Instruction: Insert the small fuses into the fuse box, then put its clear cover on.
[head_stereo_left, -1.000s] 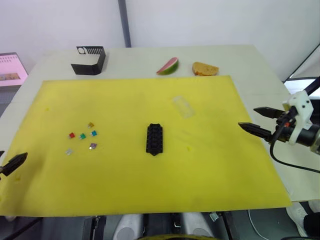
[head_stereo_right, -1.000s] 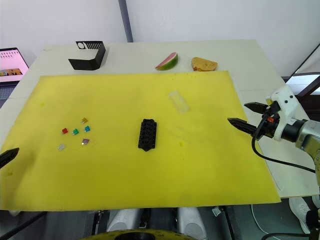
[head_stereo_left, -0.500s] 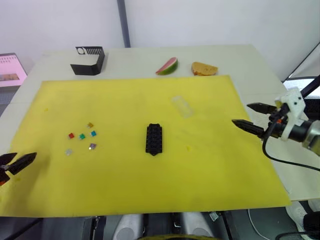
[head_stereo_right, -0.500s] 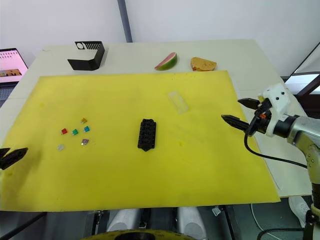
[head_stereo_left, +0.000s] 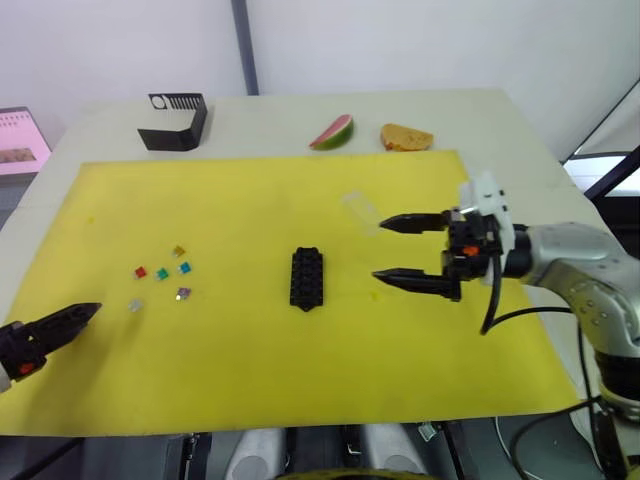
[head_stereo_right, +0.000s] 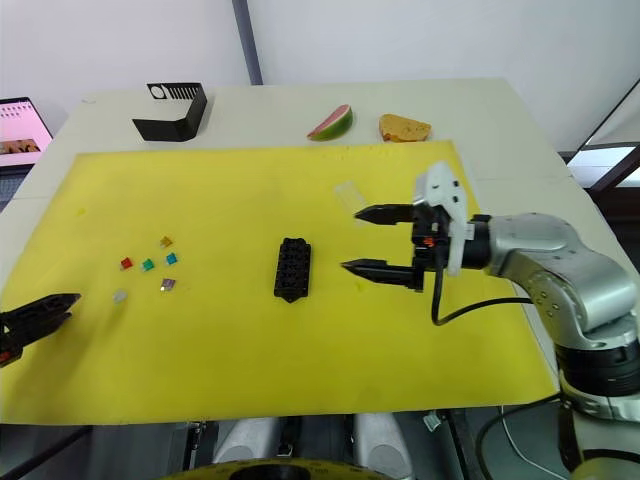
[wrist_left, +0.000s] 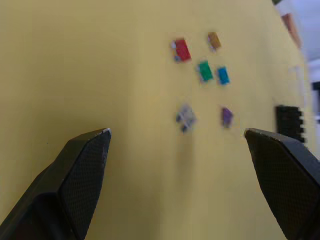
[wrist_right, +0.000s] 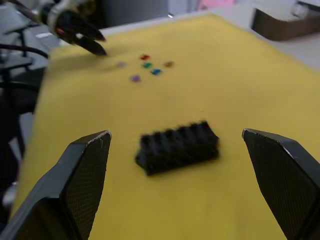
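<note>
My work surface is a pale table (head_stereo_left: 500, 115) almost covered by a yellow mat (head_stereo_left: 250, 380). Directly on the bare tabletop, along its far edge, I see a black angular holder with white vent stripes (head_stereo_left: 176, 122) at the far left, a watermelon slice (head_stereo_left: 334, 132) near the middle, and a piece of bread (head_stereo_left: 405, 137) just beside it.

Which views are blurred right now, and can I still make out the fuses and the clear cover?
Left wrist view: fuses soft, but colours still tell apart. Right wrist view: fuse box blurred but its shape clear, the fuses and left pincer beyond it blurred. Eye views: sharp, evenly lit; cover just a faint outline on the yellow mat, beside the right pincer.
</note>
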